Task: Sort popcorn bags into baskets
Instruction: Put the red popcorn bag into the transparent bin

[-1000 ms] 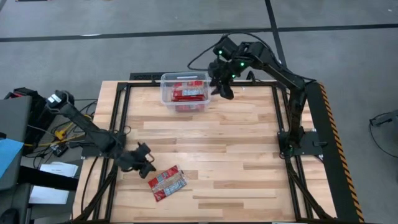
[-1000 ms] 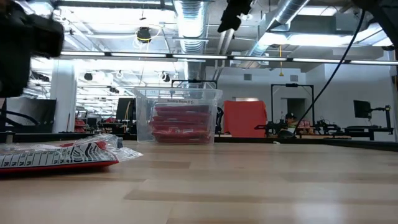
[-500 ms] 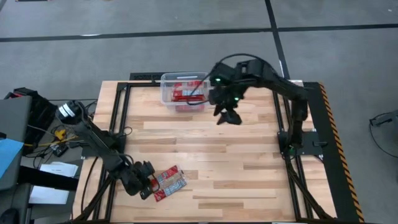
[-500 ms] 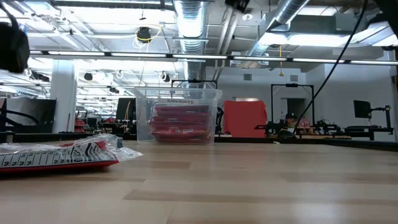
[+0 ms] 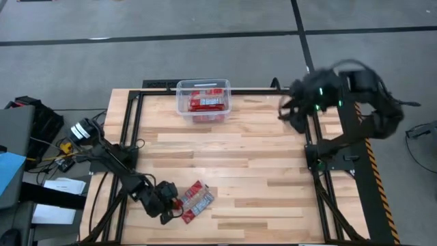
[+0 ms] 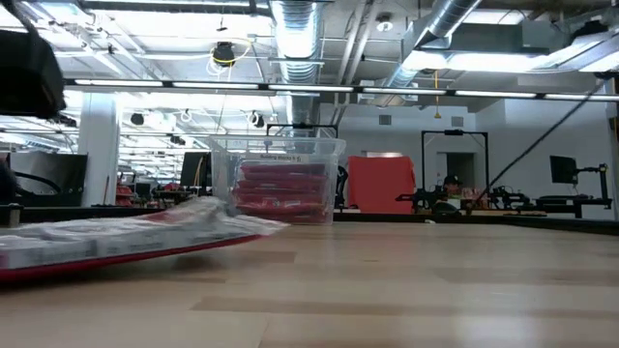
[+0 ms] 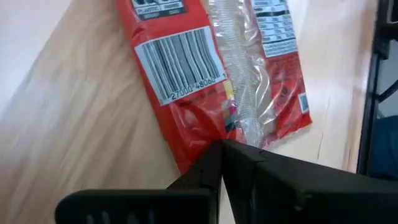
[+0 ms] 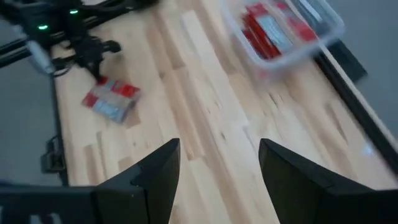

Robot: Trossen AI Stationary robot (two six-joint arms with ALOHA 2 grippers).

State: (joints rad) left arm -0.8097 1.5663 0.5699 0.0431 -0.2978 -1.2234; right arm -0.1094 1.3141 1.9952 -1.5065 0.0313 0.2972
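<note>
One red popcorn bag lies flat on the wood near the table's near left part; it also shows in the low view (image 6: pixel 126 242) and the right wrist view (image 8: pixel 112 99). My left gripper (image 5: pixel 172 203) (image 7: pixel 221 144) sits at its left end, shut. A clear bin (image 5: pixel 203 101) (image 6: pixel 280 184) (image 8: pixel 286 31) stands at the far edge with several red bags stacked inside. My right gripper (image 5: pixel 297 116) (image 8: pixel 217 174) hangs open and empty above the table's far right part, away from the bin. My left gripper meets the short end edge (image 7: pixel 205 134) of the popcorn bag, coming low and slanting from the table's left. The shut fingertips (image 7: pixel 211 162) cover the very edge, so how many layers lie between them does not show. The bag still lies on the wood.
A black metal frame (image 5: pixel 311 147) runs around the tabletop, with cables along the left side (image 5: pixel 116 154). Bare wood (image 5: pixel 239 164) stretches between the bin and the loose bag. The room beyond shows in the low view.
My right gripper has swung from beside the bin toward the table's right edge. My left gripper has dropped toward the near edge and moved right onto the loose bag; the bag has slid a little right and turned slightly.
</note>
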